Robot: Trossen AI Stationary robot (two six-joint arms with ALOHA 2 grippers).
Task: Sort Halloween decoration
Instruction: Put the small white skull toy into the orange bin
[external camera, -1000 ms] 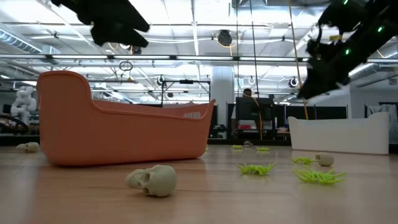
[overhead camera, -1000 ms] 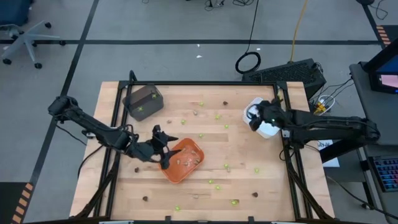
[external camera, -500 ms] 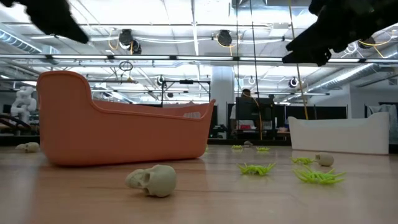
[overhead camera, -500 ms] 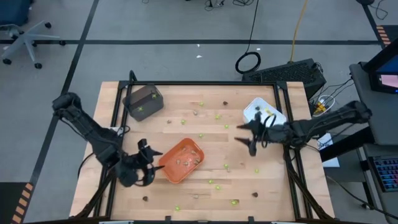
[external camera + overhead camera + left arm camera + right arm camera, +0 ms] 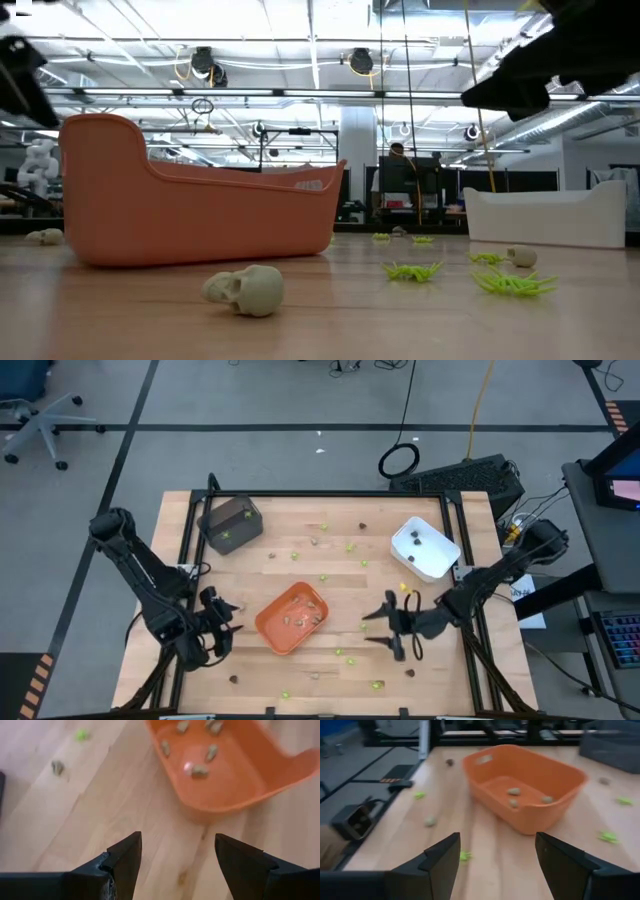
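Holding tan-grey pieces — orange tray; white tray, dark brown ones; both grippers spread, empty.

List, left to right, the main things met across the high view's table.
Dark grey tray → left gripper → orange tray → right gripper → white tray.
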